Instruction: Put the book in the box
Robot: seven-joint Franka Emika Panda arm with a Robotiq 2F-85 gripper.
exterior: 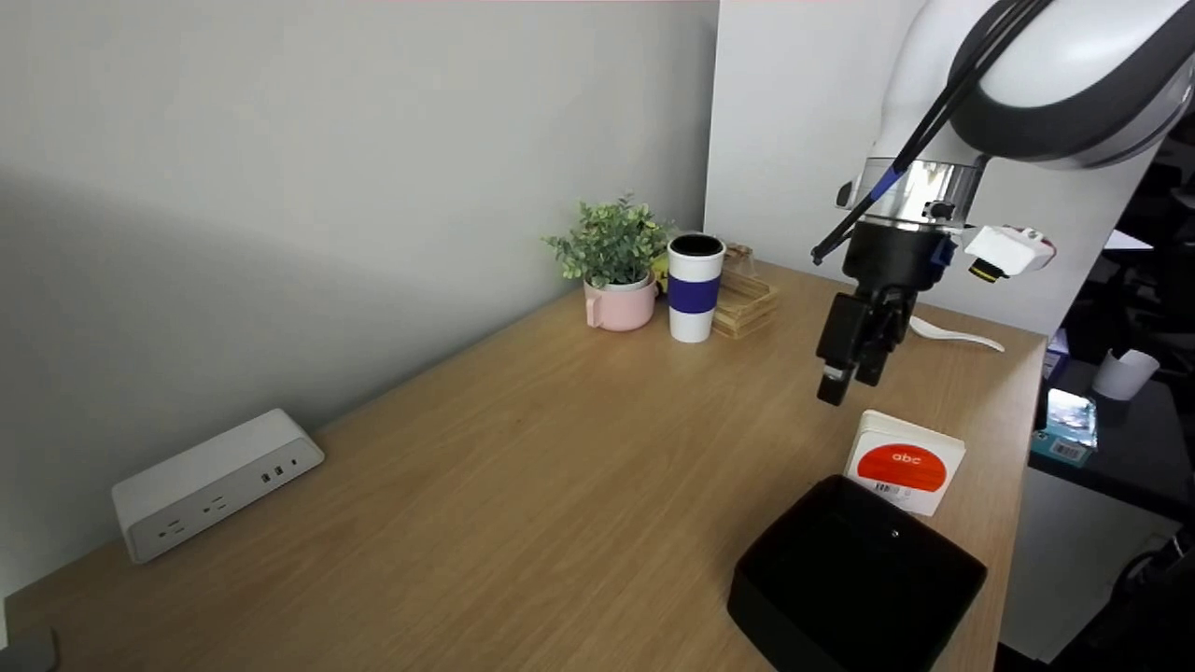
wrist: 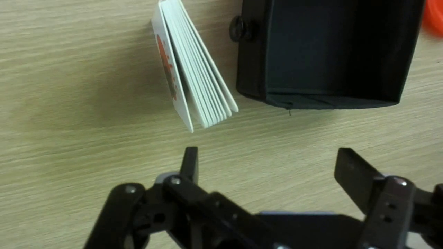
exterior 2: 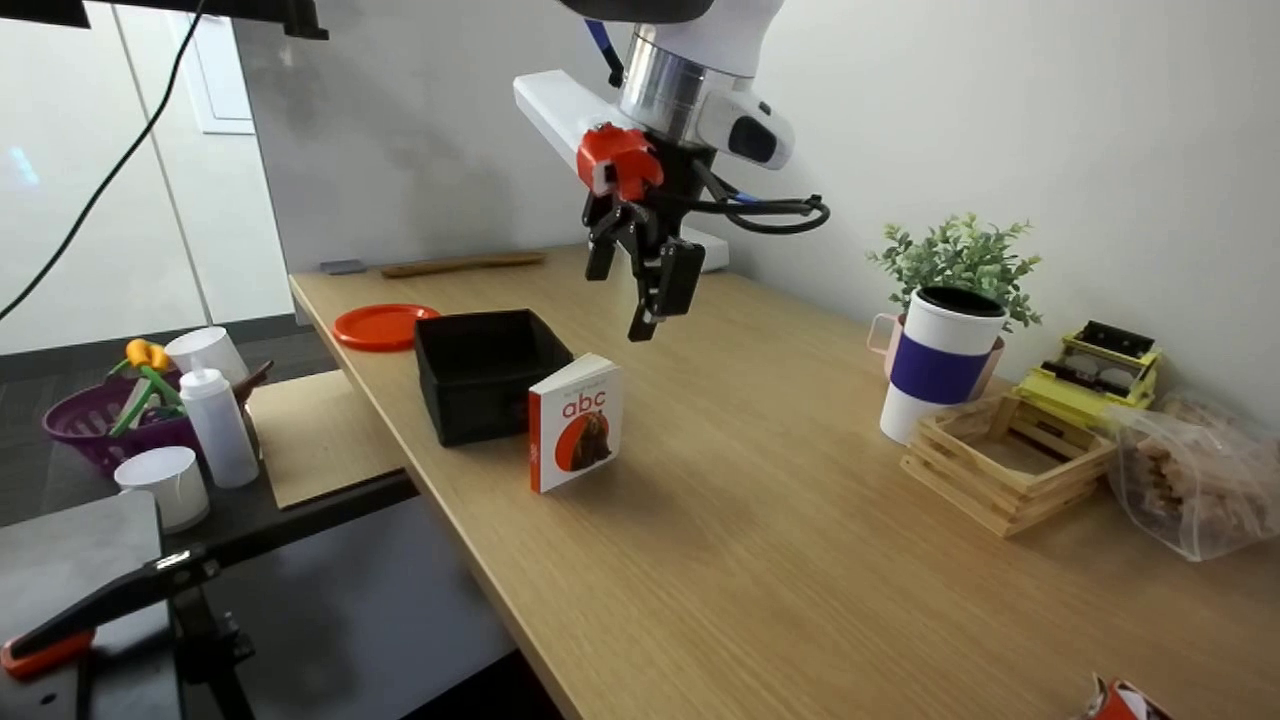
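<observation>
The book [exterior 2: 575,430] stands upright on the table [exterior 2: 800,560], an orange circle and the letters abc on its cover, pages slightly fanned; seen from the wrist, the front cover gapes from the rest. It is outside the box [exterior 2: 490,405], just beside it, a narrow strip of bare wood showing between. The box is black and open-topped, and a small knob [wrist: 237,28] juts from the side facing the book.

Higher up and nearer the wall [exterior: 373,187], the gripper [wrist: 270,164] points down, its fingers [wrist: 190,160] spread wide with nothing between them. So the job looks to be at the approach: no grasp yet, and all the placing to come.

The next move, I judge, is to bring the gripper over the book until one finger is outside each cover, then lower it and squeeze. In the wrist view the book lines up with one finger rather than the middle, so a sideways shift seems called for. The gap on the box side looks tight, the knob could block a finger, and the loose cover might fold. After that would come a lift clear of the box's rim.

Farther out, a red plate [exterior 2: 350,338] lies past the box; a tall cup [exterior: 693,294] and a potted plant [exterior: 607,247] stand near the wall.
</observation>
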